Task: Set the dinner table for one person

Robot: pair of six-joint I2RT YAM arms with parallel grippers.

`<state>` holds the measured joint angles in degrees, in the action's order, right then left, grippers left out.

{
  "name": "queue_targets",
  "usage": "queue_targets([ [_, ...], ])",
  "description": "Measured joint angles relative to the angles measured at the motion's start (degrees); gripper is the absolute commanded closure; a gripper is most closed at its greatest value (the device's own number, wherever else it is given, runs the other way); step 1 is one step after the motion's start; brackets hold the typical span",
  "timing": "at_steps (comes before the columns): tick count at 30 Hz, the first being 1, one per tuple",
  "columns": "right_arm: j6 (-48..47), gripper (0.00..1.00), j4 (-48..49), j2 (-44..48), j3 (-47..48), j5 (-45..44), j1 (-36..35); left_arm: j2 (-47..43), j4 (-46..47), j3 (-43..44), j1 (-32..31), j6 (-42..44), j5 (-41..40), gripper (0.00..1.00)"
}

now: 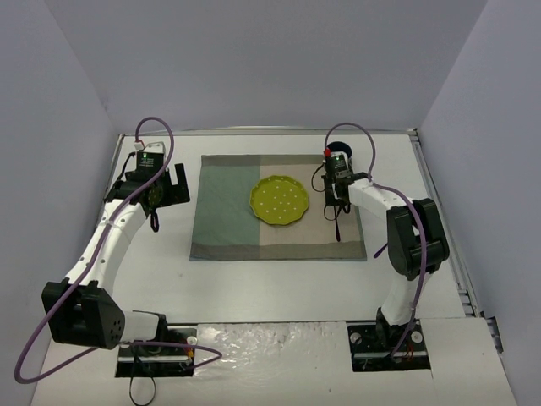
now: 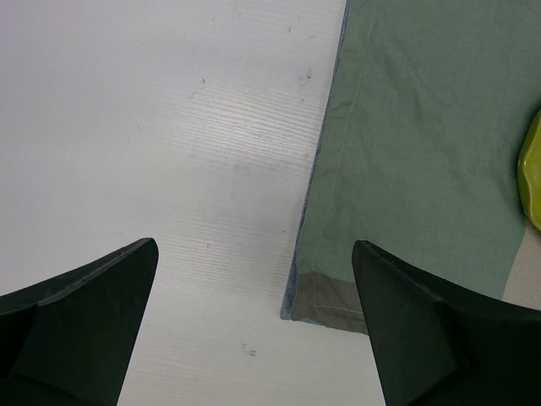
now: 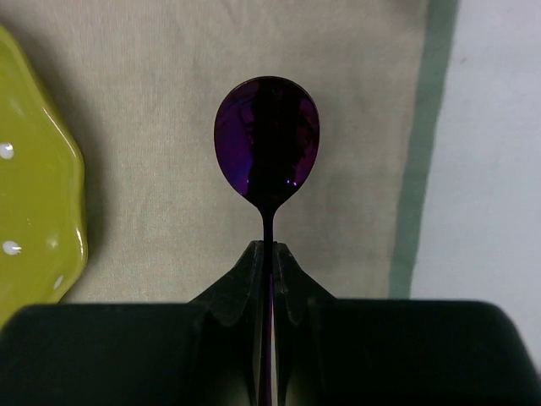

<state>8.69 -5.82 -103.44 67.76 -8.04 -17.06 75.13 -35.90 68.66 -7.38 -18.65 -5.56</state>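
while a purple spoon (image 3: 266, 139) is pinched by its handle between the closed fingers of the right gripper (image 3: 266, 247), its bowl is seen over the beige half of the two-tone mat (image 1: 228, 211), between a yellow-green plate (image 1: 280, 201) and the mat's green-trimmed right border; whether the spoon is touching the cloth cannot be told. the plate, dotted with white, is laid on the middle of the mat, across the seam where green meets beige. the mat is spread flat on the dinner table (image 1: 254, 288), the broad white top on which everything else is set, with a thin metal rail run along its right edge. the left gripper (image 2: 255, 245) is held over bare tabletop just beside the mat's left edge, its jaws spread wide; a hemmed corner of the mat is framed between its dark fingers in the wrist view, and a sliver of the plate is caught at the right margin. both arms are stretched forward from their bases at the near edge of the table, and a purple cable (image 1: 51, 313) is looped along each
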Motion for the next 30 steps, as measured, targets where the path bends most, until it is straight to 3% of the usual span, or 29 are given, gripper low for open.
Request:
queue_targets([
  [8, 0.57, 1.00, -1.36, -5.99, 1.91, -0.12, -1.40, 0.02, 0.00, 0.00, 0.00, 0.02, -0.58, 0.03],
  [30, 1.70, 1.00, -1.95, -6.77, 3.66, -0.97, 0.75, 0.11, -0.02, 0.00, 0.00, 0.04, -0.75, 0.03],
])
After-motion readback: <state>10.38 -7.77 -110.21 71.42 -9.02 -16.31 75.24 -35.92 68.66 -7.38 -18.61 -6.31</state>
